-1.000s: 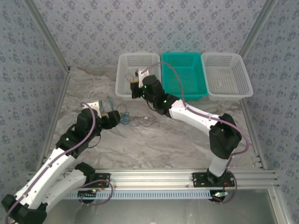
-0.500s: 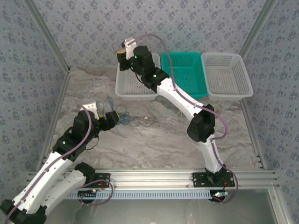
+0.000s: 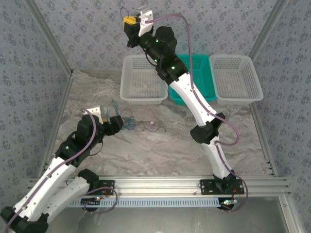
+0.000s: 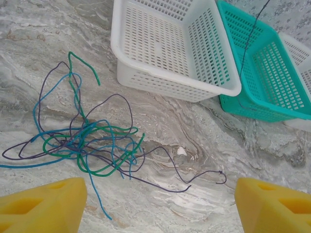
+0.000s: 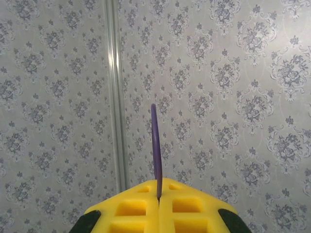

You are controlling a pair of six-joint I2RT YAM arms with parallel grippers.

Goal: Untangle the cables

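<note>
Right gripper (image 5: 159, 198), raised high, is clamped on one thin dark purple wire (image 5: 155, 145). Left gripper (image 4: 155, 204) hangs wide apart beside the tangle of blue, green and dark wires (image 4: 87, 143) on the marbled table (image 4: 204, 121).

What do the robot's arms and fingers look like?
The left arm and right arm are white tubes with black joints, tiny green lights and a purplish-grey cable along each. The left gripper and right gripper have chunky yellow pads.
</note>
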